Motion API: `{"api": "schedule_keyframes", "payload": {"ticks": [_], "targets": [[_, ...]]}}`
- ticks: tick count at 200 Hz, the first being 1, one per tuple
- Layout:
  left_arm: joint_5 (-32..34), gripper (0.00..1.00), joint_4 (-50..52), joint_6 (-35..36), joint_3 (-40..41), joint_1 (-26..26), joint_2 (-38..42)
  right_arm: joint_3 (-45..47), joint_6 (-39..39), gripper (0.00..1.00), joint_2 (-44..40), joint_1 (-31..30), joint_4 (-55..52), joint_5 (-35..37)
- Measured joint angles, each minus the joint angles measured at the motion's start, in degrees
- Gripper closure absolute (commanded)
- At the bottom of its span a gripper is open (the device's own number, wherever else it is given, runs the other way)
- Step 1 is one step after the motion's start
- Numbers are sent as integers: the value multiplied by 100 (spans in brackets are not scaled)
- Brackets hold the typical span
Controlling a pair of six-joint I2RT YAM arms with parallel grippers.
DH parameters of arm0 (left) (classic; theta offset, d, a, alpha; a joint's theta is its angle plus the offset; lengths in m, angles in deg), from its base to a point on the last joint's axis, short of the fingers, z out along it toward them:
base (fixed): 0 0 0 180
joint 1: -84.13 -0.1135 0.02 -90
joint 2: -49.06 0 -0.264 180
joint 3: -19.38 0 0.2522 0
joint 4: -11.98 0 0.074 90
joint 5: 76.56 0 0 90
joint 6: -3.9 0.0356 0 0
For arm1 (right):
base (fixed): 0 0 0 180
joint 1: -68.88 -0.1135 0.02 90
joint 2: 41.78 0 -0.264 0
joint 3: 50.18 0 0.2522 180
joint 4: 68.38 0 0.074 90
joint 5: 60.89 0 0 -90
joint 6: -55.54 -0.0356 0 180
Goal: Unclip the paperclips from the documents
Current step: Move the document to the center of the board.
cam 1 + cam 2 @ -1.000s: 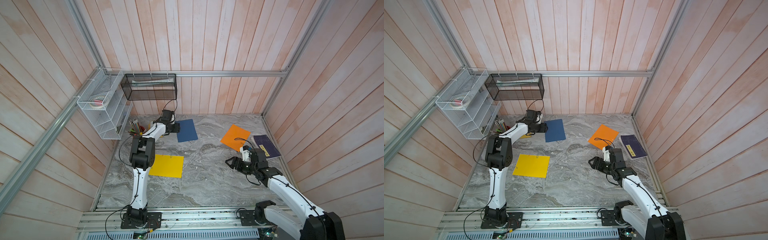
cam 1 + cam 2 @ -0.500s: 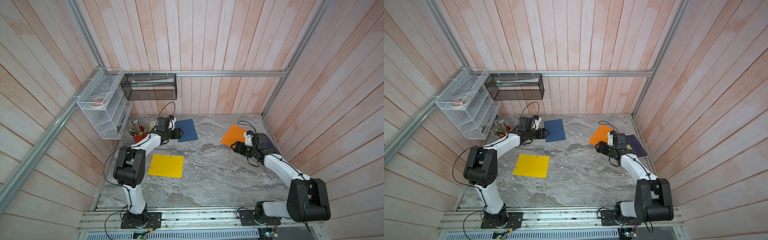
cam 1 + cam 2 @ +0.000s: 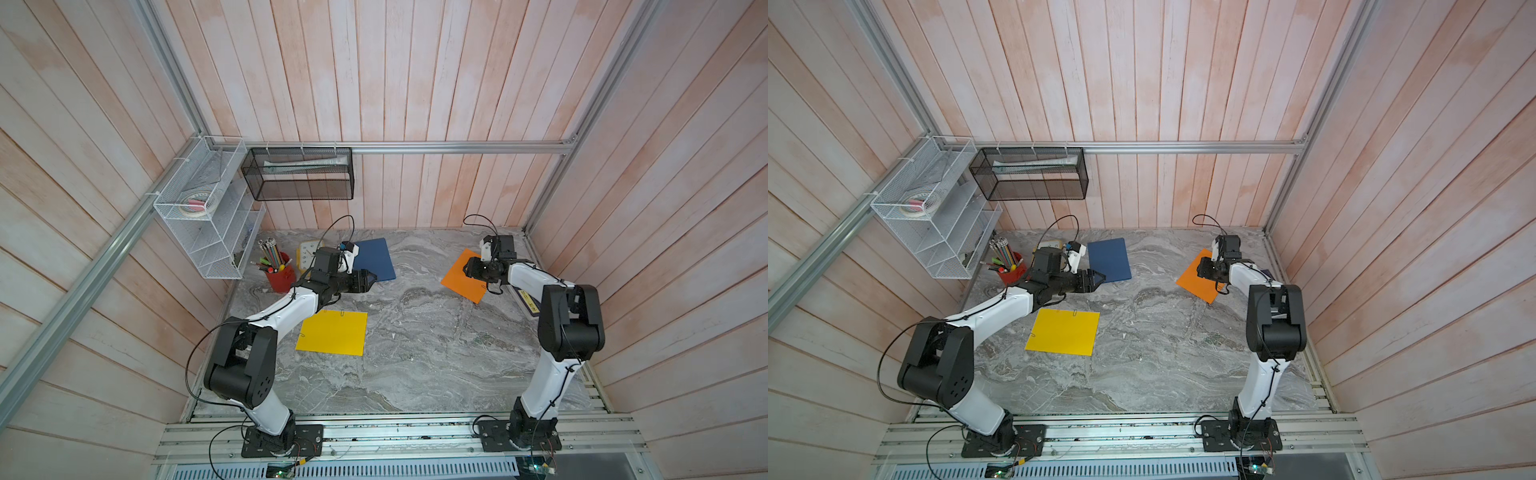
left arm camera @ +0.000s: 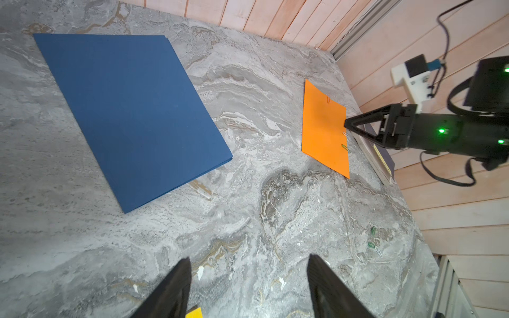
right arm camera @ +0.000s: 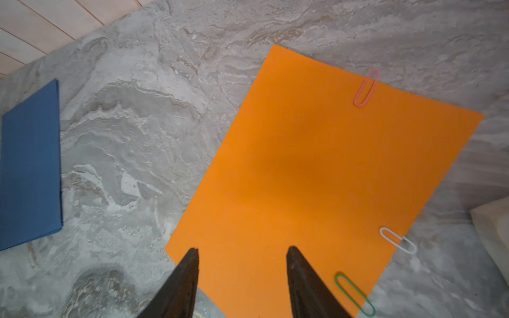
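Partly done, I judge: blue sheet (image 4: pixel 132 115) shows no clip, while orange sheet (image 5: pixel 303 165) beneath the right gripper (image 5: pixel 242 250), jaws parted and empty, bears three clips (image 5: pixel 398 240), the green clip (image 5: pixel 354 294) nearest; left gripper (image 4: pixel 248 258) also gapes empty.

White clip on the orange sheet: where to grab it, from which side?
Probably the loop end of the white paperclip that overhangs the edge of the orange sheet. Come from above, just outside the sheet, jaws across the wire. That end lies clear of paper, and the clip points off the edge, so an outward pull should slide it free.
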Motion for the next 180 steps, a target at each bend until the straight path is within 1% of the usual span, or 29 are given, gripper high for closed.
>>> {"api": "schedule_keyframes", "payload": {"ticks": [36,59,88,114,141,180], "targets": [[-74,30,-28,-22,131,0,90,-295,195,47,553,-133,-354,181],[-101,30,-31,-24,142,0,90,-415,310,47,667,-315,-522,291],[-120,30,-46,-24,142,0,90,-680,448,48,826,-684,-756,516],[-120,30,-42,-22,142,0,98,-678,492,48,824,-1084,-820,647],[-118,30,-37,-22,142,0,146,-428,518,48,656,-1550,-813,706],[-105,30,-26,-20,221,0,345,415,446,49,35,-2393,-789,638]]}}
